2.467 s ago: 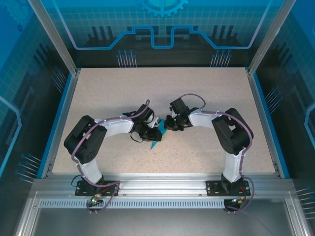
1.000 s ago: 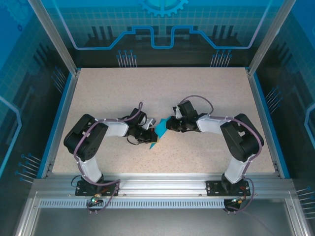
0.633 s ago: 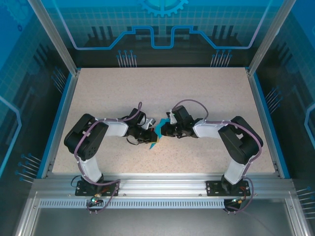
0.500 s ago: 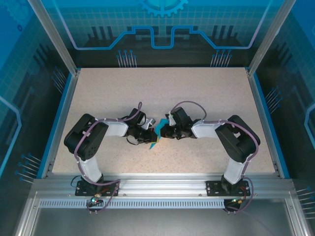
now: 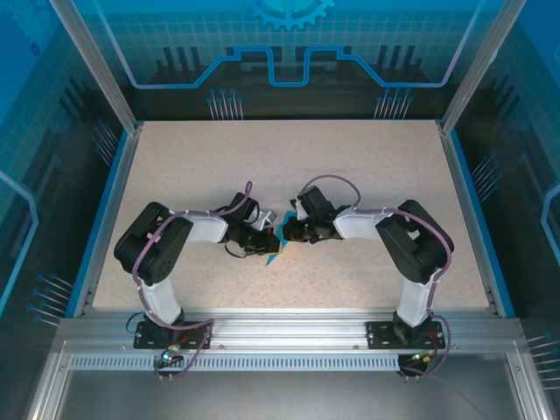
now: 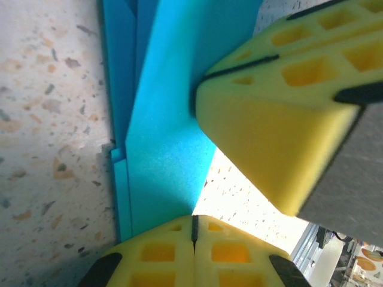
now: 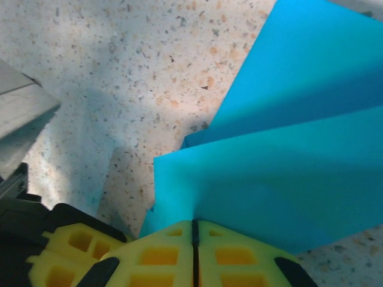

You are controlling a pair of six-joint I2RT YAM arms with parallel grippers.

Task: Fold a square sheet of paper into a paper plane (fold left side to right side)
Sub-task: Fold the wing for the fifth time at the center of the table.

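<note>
The cyan-blue sheet of paper (image 5: 275,254) is folded into layers and lying on the table's middle, between my two grippers. My left gripper (image 5: 269,239) is shut on one corner of the paper (image 6: 161,119), its yellow fingertips (image 6: 173,251) pressed together. My right gripper (image 5: 288,234) comes in from the right and is shut on the paper's edge (image 7: 281,149), its yellow fingertips (image 7: 236,254) closed with no gap. In the left wrist view the right gripper's yellow fingers (image 6: 281,119) press against the sheet. Most of the paper is hidden under both grippers from above.
The speckled beige table (image 5: 367,157) has a blue rim and aluminium posts at its corners. Both arm bases sit on the metal rail (image 5: 280,337) at the near edge. Dark walls enclose the back and sides.
My right gripper has swung left with its edge of the paper until it nearly touches the left gripper, folding the sheet tighter. The left gripper has stayed in place.
</note>
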